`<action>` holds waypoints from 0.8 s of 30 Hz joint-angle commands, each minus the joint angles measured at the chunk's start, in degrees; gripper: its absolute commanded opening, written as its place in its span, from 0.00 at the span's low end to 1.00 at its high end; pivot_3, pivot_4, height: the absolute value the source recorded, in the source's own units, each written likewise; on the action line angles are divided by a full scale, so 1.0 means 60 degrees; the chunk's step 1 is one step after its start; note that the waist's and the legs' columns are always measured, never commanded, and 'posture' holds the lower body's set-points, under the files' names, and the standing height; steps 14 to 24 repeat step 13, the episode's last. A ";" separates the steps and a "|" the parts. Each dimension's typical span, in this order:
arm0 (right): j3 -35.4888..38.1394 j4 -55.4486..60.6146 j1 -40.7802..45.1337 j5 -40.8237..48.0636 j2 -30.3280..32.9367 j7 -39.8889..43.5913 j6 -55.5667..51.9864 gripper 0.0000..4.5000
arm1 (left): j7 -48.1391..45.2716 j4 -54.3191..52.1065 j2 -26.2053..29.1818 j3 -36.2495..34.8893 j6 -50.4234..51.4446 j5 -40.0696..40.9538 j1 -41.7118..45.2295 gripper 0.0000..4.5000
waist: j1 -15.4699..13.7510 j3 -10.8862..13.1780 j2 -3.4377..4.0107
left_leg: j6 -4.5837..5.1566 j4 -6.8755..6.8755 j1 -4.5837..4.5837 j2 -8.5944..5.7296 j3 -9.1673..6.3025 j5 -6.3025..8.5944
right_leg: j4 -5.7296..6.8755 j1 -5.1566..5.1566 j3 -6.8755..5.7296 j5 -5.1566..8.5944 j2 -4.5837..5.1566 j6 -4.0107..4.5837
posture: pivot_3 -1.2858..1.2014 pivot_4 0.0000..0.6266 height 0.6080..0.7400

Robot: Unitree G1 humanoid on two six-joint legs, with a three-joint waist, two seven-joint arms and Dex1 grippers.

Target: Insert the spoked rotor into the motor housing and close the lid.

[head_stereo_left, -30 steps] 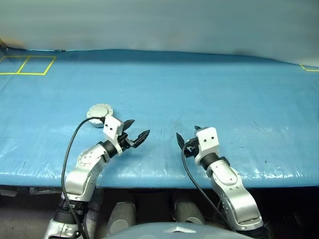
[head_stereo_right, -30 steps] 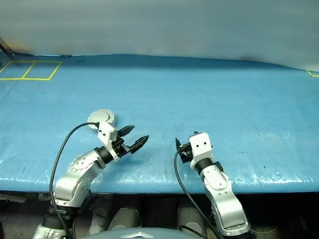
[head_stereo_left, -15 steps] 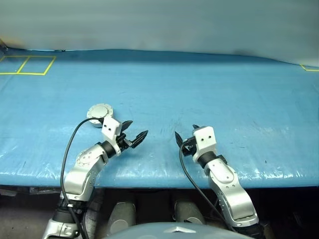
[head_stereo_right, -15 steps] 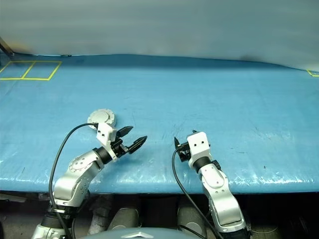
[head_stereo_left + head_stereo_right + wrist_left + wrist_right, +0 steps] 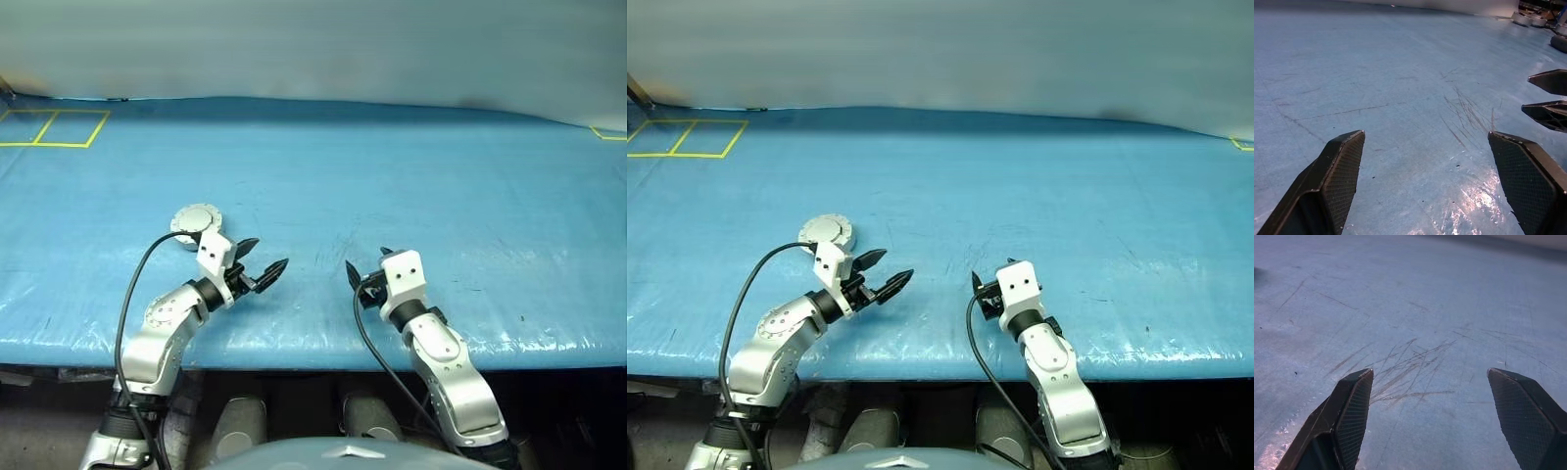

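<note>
The motor housing (image 5: 196,221) is a short round silver piece on the blue table, just behind my left wrist. The lid (image 5: 828,231) looks to lie flat on top of it, pale smooth face up. The spoked rotor is out of view. My left gripper (image 5: 265,255) hovers low over the table, to the right of and nearer than the housing, open and empty; its pads (image 5: 1342,166) frame bare mat. My right gripper (image 5: 365,262) stands open and empty near the table's front middle, and its fingers (image 5: 1547,95) show in the left wrist view.
The blue table (image 5: 411,186) stretches wide, with scratch marks (image 5: 1410,362) under the right gripper. Yellow tape squares (image 5: 54,127) mark the far left corner and a yellow tape corner (image 5: 607,134) the far right. The front edge (image 5: 313,352) runs just below both wrists.
</note>
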State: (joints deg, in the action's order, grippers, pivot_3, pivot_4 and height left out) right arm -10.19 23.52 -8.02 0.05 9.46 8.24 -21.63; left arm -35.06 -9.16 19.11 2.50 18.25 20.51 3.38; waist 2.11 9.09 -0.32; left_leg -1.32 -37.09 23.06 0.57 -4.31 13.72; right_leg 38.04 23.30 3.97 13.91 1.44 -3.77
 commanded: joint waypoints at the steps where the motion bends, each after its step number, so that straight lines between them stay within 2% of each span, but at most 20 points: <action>1: 0.0087 0.0362 -0.0012 -0.0070 -0.0084 -0.0093 0.0233 0.87 | -0.0045 -0.0220 -0.0068 -0.0223 0.0143 0.0338 0.0190 0.96 | 0.0001 0.0000 0.0000 | 0.0000 0.0000 0.0000 0.0000 0.0000 0.0000 | 0.0000 0.0000 0.0000 0.0000 0.0000 0.0000 | 0.52 0.24 1.00; 24: 0.0279 0.0448 -0.0228 -0.0130 -0.0160 -0.0204 0.0446 0.87 | -0.0005 -0.0559 -0.0085 -0.0160 0.0335 0.0367 0.0349 0.96 | 0.0000 0.0000 0.0000 | 0.0000 -0.0001 0.0000 0.0000 0.0000 0.0000 | 0.0001 0.0000 0.0000 0.0000 0.0000 0.0000 | 0.52 0.24 1.00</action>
